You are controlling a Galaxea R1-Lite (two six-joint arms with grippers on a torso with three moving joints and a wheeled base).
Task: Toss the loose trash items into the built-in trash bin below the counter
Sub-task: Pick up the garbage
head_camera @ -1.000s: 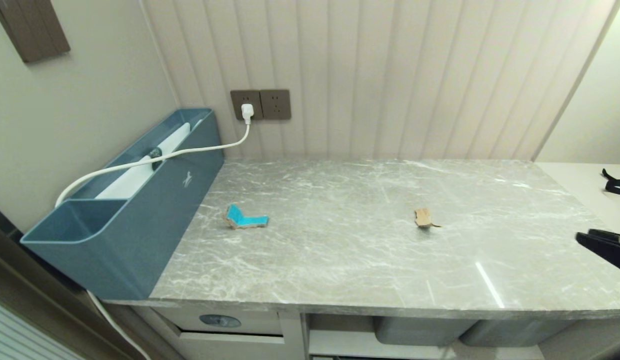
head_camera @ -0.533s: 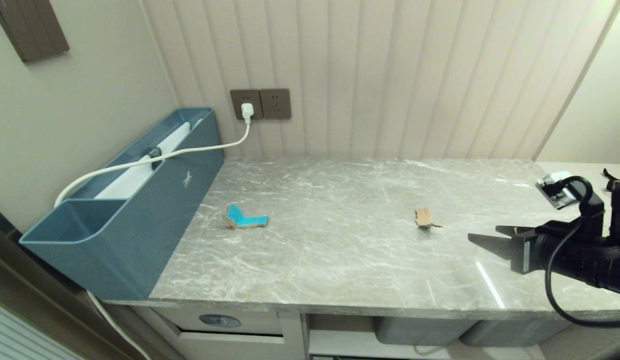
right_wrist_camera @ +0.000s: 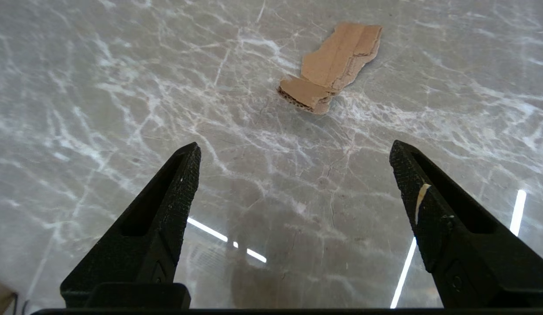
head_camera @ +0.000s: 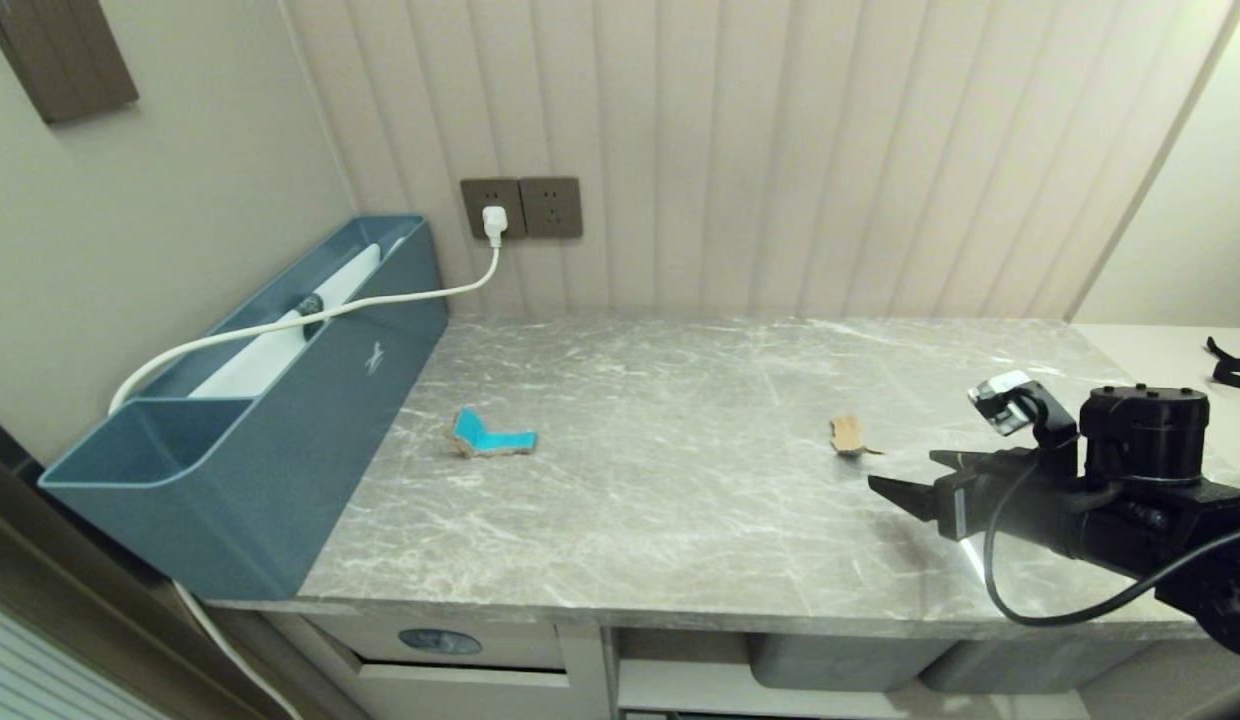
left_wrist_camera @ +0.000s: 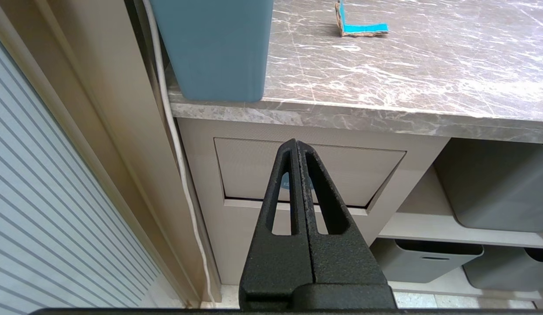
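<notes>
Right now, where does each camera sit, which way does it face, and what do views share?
Head view: high, facing forward and down over the counter; the right gripper shows.
Left wrist view: low before the built-in trash bin; left gripper, jaws shut.
Right wrist view: just over the counter, facing the brown scrap; jaws open.
Shared: head and left wrist views show the turquoise scrap; head and right wrist views show the brown scrap.

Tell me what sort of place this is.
Probably a home or hotel-room counter nook: a marble-patterned counter against a panelled wall with sockets, a built-in trash bin and grey storage tubs beneath.
</notes>
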